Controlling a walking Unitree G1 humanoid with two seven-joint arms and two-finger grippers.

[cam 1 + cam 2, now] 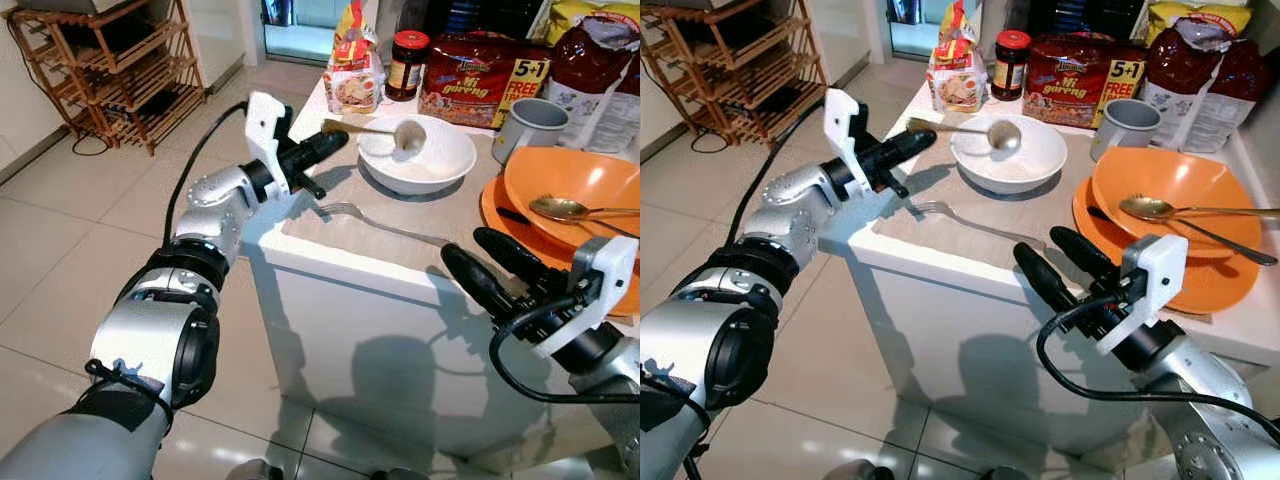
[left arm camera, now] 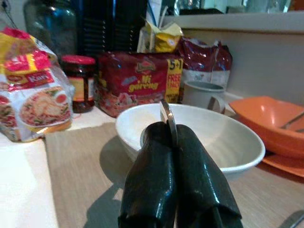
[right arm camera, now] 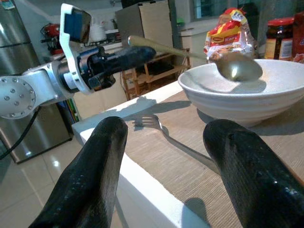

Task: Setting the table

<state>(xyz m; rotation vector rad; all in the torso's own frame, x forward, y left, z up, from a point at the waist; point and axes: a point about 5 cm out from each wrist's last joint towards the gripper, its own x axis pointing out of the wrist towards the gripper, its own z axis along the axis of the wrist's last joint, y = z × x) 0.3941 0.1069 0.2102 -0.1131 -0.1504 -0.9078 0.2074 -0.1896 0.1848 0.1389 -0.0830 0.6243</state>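
- Right hand [image 1: 1050, 262]: fingers spread apart, empty, at the near edge of the counter [image 1: 940, 262], aimed toward the fork.
- Fork [image 1: 380, 226]: flat on the woven mat [image 1: 340, 240], just in front of the white bowl, handle running toward the right hand. Judged light, stiff, smooth metal, likely slippery. Low profile against the mat leaves little to pinch; best taken across the narrow handle near mid-length, or slid toward the counter edge first.
- Left hand [image 1: 325, 147]: fingers closed together on the end of the spoon handle, held above the mat at the counter's left edge.
- Spoon [image 1: 385, 130]: handle roughly level, scoop over the white bowl and close to its inside; contact not discernible. Judged light and rigid; a grip at the very end gives long leverage, so likely to swivel between the fingers.
- White bowl [image 1: 440, 170]: on the mat, looks ceramic; judged heavy and breakable, so avoid knocking with the spoon.
- Orange bowl [image 1: 1170, 190]: on an orange plate [image 1: 1220, 290], with a second spoon [image 1: 1160, 208] inside.
- Mug [image 1: 530, 125], jar [image 1: 406, 65] and noodle packs [image 1: 480, 85]: at the back.
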